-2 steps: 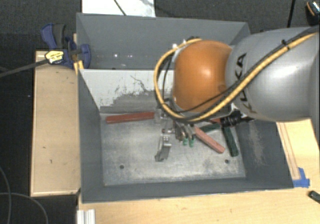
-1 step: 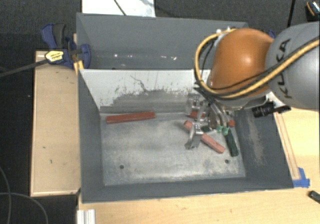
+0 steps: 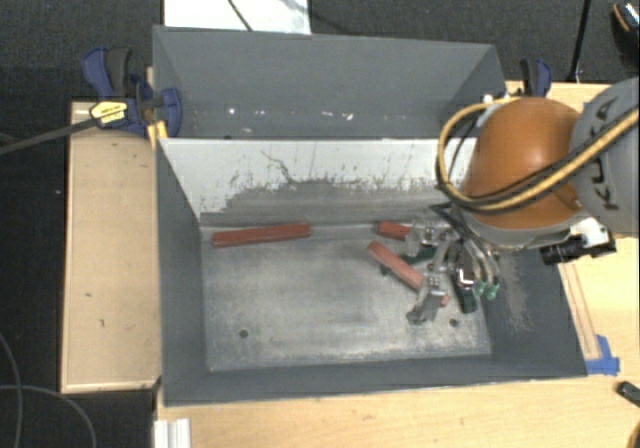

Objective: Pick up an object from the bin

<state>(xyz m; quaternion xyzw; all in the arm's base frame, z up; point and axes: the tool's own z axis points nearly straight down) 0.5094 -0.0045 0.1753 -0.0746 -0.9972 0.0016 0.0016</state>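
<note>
In the right half of a grey metal bin [image 3: 185, 286], seen from above, a robot arm [image 3: 612, 141] reached in from the right edge and bent down toward the bin floor. A rounded orange cover [image 3: 520, 171] sat over its wrist. Tan and black cables [image 3: 452, 151] looped round the cover's left side. The cover hid part of the bin's far right corner.

Below the cover, the gripper [image 3: 432, 298] hung low over the floor near the right wall. It was a cluster of grey metal parts that pointed downward and leaned a little to the left. Whether it was open or closed could not be told, and nothing could be seen held in it.

Nearest the gripper lay a short reddish-brown stick [image 3: 392, 264], flat on the floor and set at a slant. Its left end was nearer the back wall. Its right end ran down to meet the gripper's metal parts, but whether the two touched could not be told.

Just behind the stick, at the foot of the back wall, lay a shorter red piece [image 3: 392, 229], its right end hidden by the wrist. Well apart to the left, a long red-brown bar [image 3: 260, 234] lay flat along the foot of the same wall. The floor and back wall were scuffed and scratched.
</note>
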